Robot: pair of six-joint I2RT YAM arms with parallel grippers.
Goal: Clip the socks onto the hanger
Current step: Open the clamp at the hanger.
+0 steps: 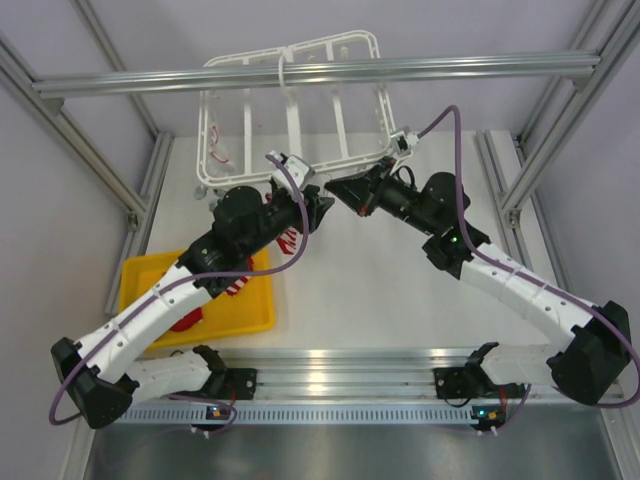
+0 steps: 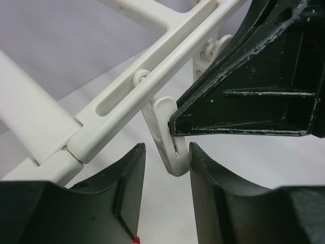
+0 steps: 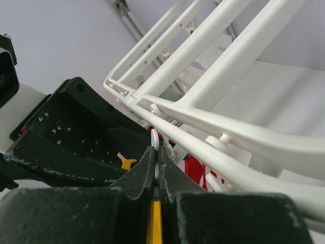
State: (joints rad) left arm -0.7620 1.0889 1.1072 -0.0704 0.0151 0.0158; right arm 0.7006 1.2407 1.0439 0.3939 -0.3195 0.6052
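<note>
- Progress, judged: early. One sock looks clipped to the hanger [image 1: 293,125], which hangs over the far side of the worktop [image 1: 380,290]. Most of the clipping looks left to do.
- Right tool [image 3: 156,152]: fingers shut tight on the top of one clip [image 2: 163,128] under the hanger's near bar, apparently squeezing it.
- Left tool [image 2: 167,157]: just below that clip, fingers narrowly apart either side of its lower end. There is a red sliver at the finger base; cannot tell whether it grips anything.
- Striped sock [image 3: 195,173]: red and white, beneath the left arm. Hanging or lying flat is unclear.
- Yellow tray [image 1: 250,318], near left: holds red socks [image 1: 186,320], partly hidden under the left arm.
</note>
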